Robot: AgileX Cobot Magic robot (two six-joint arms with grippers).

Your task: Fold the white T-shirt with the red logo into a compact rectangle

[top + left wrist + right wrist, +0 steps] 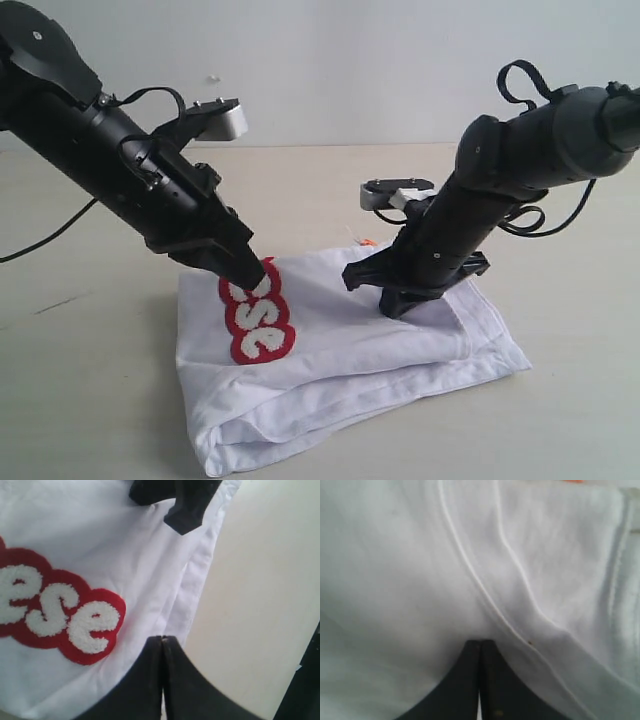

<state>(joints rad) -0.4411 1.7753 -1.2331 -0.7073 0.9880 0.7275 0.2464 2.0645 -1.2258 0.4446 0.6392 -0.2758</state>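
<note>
white cotton, folded into a thick, rough rectangle: the white t-shirt with the red logo (pixel 380 340) lies near the middle of the pale table (pixel 560 440), with its stacked layers showing along the near edge. the red logo (pixel 257 325) faces up on the left part of the top layer. in the left wrist view only the letters "ese" can be read, fuzzy white on red. a small orange tag (pixel 366 241) peeks out at the far edge of the cloth.

the left gripper (pixel 262 278) slants down from the left, its tip just beside the logo and hiding part of it in the exterior view. its jaws are pressed together tip to tip, and no cloth shows between them. the tip hangs well above the fabric, not touching it.

the right gripper (pixel 400 300) is down on the right part of the shirt, well apart from the logo, beside a stitched seam (pixel 490 605). its jaws also lie flat against each other, with nothing seen pinched. the two arms lean toward each other over the bundle.
</note>
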